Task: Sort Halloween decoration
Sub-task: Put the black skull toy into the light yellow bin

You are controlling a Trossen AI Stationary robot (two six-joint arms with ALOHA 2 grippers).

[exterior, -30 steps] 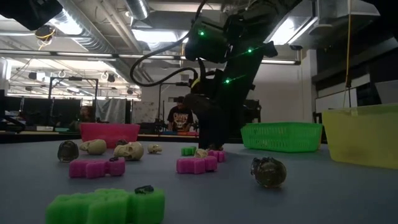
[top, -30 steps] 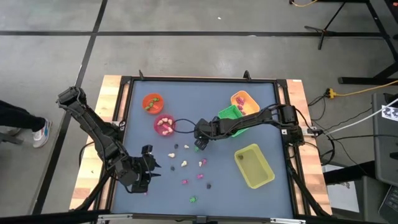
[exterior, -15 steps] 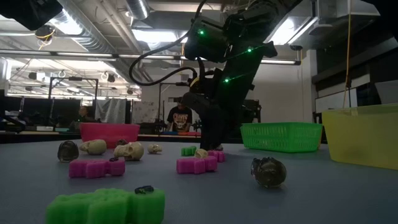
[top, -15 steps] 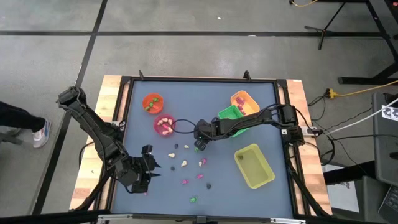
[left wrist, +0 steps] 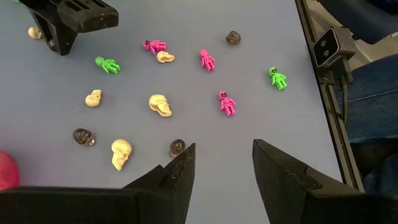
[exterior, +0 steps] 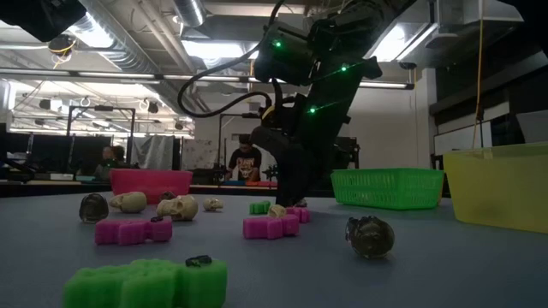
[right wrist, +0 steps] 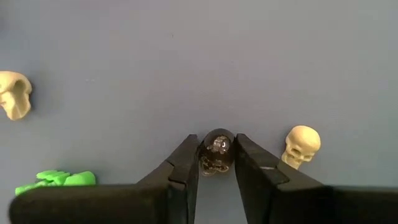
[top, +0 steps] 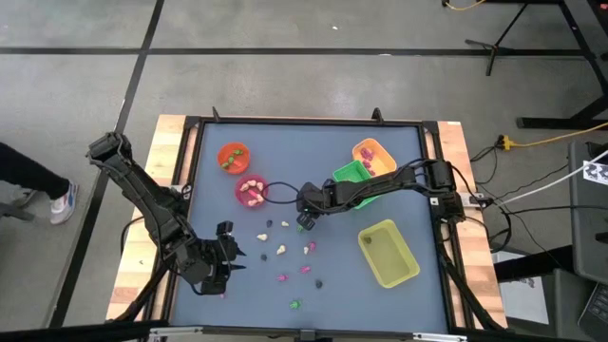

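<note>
- Blue-grey table [top: 285, 161] across the middle of the high view, wooden border at both sides, concrete floor beyond.
- Lower left of that view: left gripper [top: 226, 255] parked well above the table's near-left corner, jaws apart, nothing between them; same seen in the left wrist view [left wrist: 222, 163], bare table showing in the gap.
- Centre: loose trinkets strewn below mid-frame, cream skulls [left wrist: 159, 104], pink figures [left wrist: 226, 102], green figures [left wrist: 277, 77], dark skulls [left wrist: 176, 147].
- Just right of centre: right gripper [top: 303, 224] down at the table, at the upper edge of that scatter.
- Key relation: dark skull [right wrist: 216, 150] sitting squarely between the right fingers [right wrist: 185, 163], both pads touching its sides, table under it; closed on it, not yet lifted by the look of it.
- Right arm plainly the nearer one; left well apart from this piece.
- Right of the gripper: green tray [top: 351, 176], orange tray [top: 373, 152], yellow tray [top: 388, 252].
- Only the right wrist view shows the pinch; in the high view the gripper covers the skull, in the low view the fingertips [exterior: 295, 198] merge with pieces behind.
</note>
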